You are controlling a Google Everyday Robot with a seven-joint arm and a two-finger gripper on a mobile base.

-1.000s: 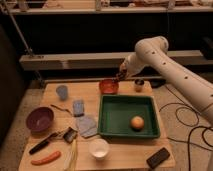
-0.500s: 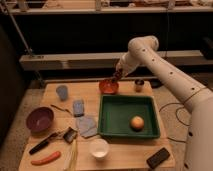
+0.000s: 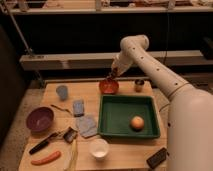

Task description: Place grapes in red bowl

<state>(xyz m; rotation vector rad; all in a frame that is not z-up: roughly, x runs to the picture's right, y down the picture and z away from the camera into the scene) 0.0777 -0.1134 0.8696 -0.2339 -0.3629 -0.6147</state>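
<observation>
A: Where's the gripper (image 3: 111,76)?

B: Far side of the bench (image 3: 120,152), directly over the red bowl (image 3: 108,87). White arm (image 3: 150,62) comes in from the right and bends down to it.

A: State?

B: Fingers closed. Something dark sits at the tips, likely the grapes (image 3: 110,78), but it's too small to confirm a grip. It hangs just above the bowl's rim.

A: Grapes in the bowl yet?

B: Can't tell. The dark bit overlaps the far rim of the bowl from this angle. Nothing resembling grapes anywhere else on the bench.

A: Rest of the layout?

B: Green tray (image 3: 107,125) in front of the red bowl, with a yellow-orange fruit (image 3: 136,122) in its right half. Small dark cup (image 3: 139,85) right of the red bowl. White bowl (image 3: 98,148) at the near edge, just in front of the tray. Purple bowl (image 3: 40,119) at left. Blue cup (image 3: 62,92) far left. Blue sponge (image 3: 78,107) and a grey cloth (image 3: 88,124) between the purple bowl and the tray. Carrot (image 3: 46,159) at the near-left corner. Dark block (image 3: 156,158) at the near-right corner.
</observation>
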